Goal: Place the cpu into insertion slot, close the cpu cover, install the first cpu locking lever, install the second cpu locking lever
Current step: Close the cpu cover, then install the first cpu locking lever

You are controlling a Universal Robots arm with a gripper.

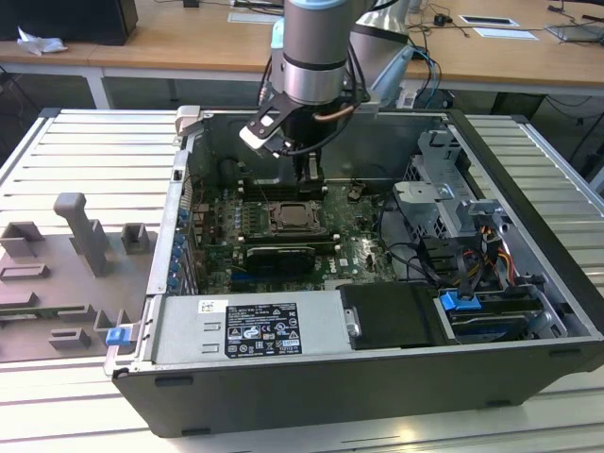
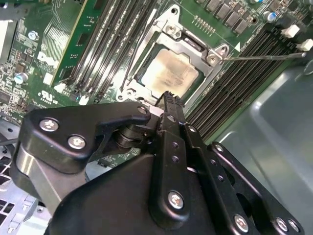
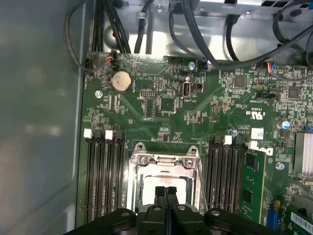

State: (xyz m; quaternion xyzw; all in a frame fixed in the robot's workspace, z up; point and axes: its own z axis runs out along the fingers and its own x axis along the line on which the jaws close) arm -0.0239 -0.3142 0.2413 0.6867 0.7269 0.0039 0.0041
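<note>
Gripper (image 1: 308,181) pressed closed, empty, exterior view centre, above cpu (image 2: 171,73) under cpu cover (image 2: 149,46). Locking lever (image 2: 259,57) judged thin, springy; hold near free end.

Your ribbed silver aluminium workbench (image 1: 94,142) carries an open dark-grey metal computer tower (image 1: 330,394) on its side, grey plastic fixture blocks (image 1: 80,231) beside it at the exterior view's left.

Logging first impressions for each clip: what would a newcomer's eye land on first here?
The gripper, fingers together, hangs over the cpu cover inside the open computer case. Through the cover's window shows the pale cpu, with black memory slots on both sides.
</note>
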